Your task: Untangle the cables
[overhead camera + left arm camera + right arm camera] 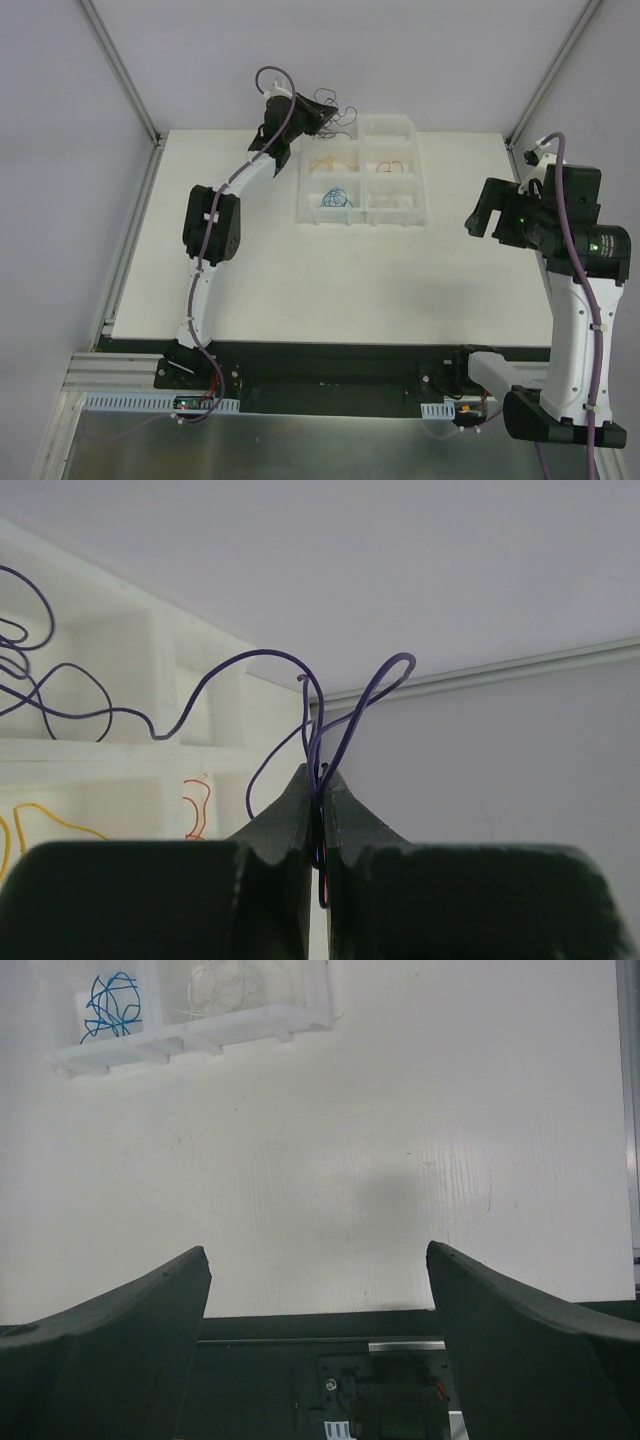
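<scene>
A white table [300, 290] stands between plain pale walls [60, 200], perhaps panels, evenly lit.

Desk [300, 290]: white, rectangular, matte top. Faint scuffs and hairline marks show in right wrist view [420, 1160]. Metal rail [130, 240] runs along L edge; dark strip [330, 352] borders near edge.

One item sits directly on desk: translucent white compartment tray [362, 180], flat, at far ctr, slightly R of middle, far end close to far edge. Partitioned into two columns. Near wall [200, 1038] rests on the surface.
</scene>
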`<state>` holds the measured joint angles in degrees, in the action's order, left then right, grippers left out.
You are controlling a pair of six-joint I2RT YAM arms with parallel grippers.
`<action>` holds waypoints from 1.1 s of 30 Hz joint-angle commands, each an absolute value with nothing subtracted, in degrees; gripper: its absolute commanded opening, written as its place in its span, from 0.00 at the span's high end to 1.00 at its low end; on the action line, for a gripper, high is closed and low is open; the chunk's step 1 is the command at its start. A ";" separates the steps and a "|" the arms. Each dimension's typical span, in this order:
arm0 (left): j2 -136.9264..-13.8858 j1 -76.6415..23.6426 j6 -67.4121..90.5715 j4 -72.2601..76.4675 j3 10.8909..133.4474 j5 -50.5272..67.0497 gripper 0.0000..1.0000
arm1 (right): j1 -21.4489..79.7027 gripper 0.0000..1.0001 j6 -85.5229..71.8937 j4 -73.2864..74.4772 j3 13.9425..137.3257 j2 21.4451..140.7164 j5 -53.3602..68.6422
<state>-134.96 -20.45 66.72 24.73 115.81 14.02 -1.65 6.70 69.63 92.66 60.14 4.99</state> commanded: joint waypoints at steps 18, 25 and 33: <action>-150.99 -19.25 68.48 20.48 132.27 4.05 0.98 | -2.29 0.08 3.87 69.35 94.39 62.84 6.94; -154.07 -19.16 59.68 16.44 136.49 2.20 0.89 | -2.37 0.08 3.25 69.43 94.57 63.98 7.21; -152.76 -19.69 58.19 15.21 136.50 3.95 0.69 | -2.37 0.08 2.73 68.12 93.61 65.13 8.52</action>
